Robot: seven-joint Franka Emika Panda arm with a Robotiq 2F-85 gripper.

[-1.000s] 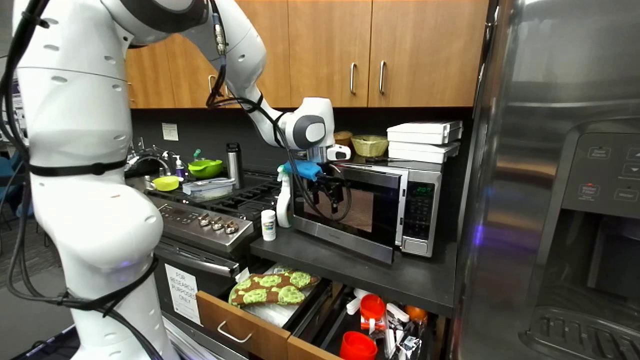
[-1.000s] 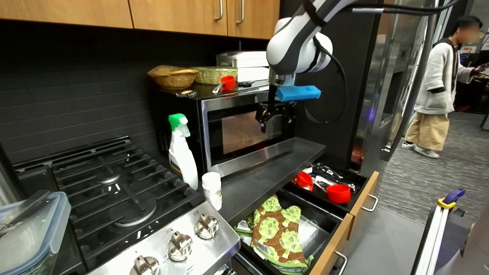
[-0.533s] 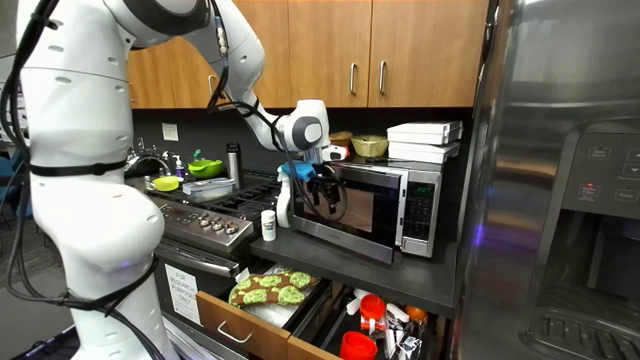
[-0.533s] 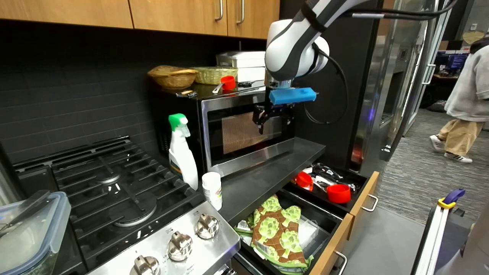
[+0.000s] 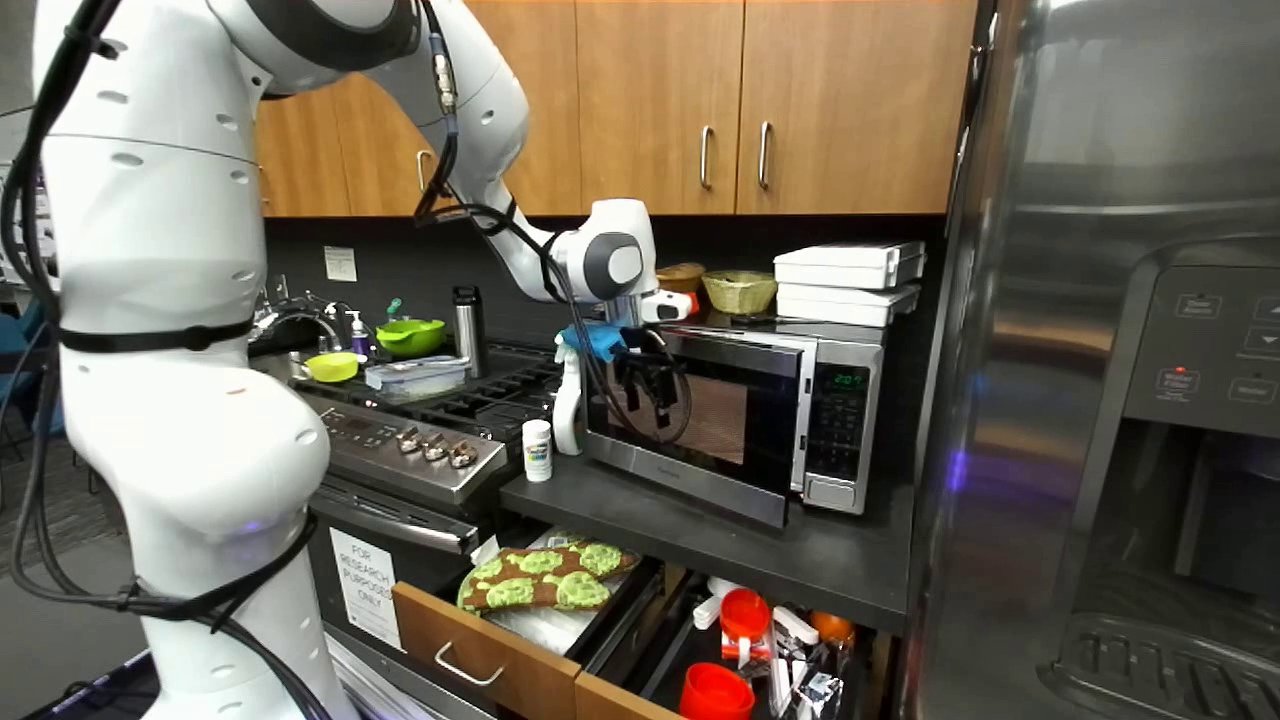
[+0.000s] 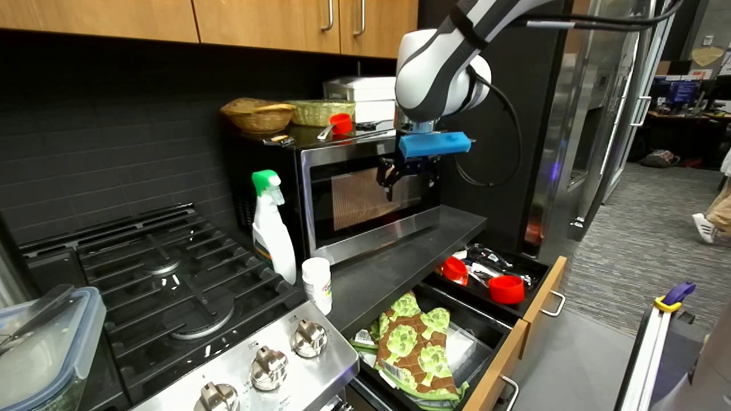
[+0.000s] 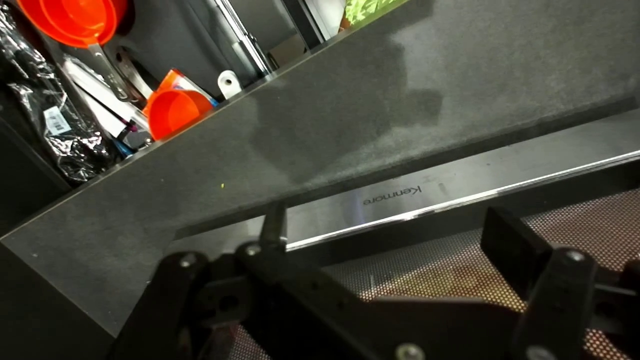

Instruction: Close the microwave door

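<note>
Three knobs [image 6: 268, 368] line the front of the stove [image 6: 188, 285], nearest in an exterior view, with a blue-rimmed tub [image 6: 51, 337] on the stove at that view's left edge. Beside the stove, two drawers [image 6: 502, 357] are pulled out beneath the desk [image 6: 388, 268]: the nearer one holds a brown mitt [image 6: 411, 342] printed with green artichokes, the farther one two red cups [image 6: 506, 289] among plastic wrapping [image 7: 80, 155]. At the desk's stove end stand a white jar [image 6: 317, 285] and, just behind it, a spray bottle [image 6: 274, 237] with a green head.

The gripper [image 6: 410, 191] hangs in front of the microwave [image 5: 830, 492], below a blue block [image 6: 434, 144], its fingers [image 7: 510, 245] pointing down and set wide apart; through the gap the wrist view shows the steel lower rim [image 7: 320, 220] and mesh window [image 7: 450, 267] of the door [image 5: 725, 415]. Whether the fingers touch the door I cannot tell. The door is the microwave's front, just above the desk; in an exterior view it stands slightly ajar, its free edge jutting out ahead of the control panel [image 5: 838, 420] with its green display [image 5: 850, 380].

On top of the microwave lie a red scoop [image 6: 341, 123], two baskets [image 6: 322, 112] and two stacked white boxes [image 5: 845, 268]. Cupboards [image 5: 660, 110] hang above, and a steel fridge [image 5: 1100, 120] stands at the desk's other end. Farthest, at an exterior view's right edge, part of a person [image 6: 721, 214] shows, with a white shoe [image 6: 703, 227].
</note>
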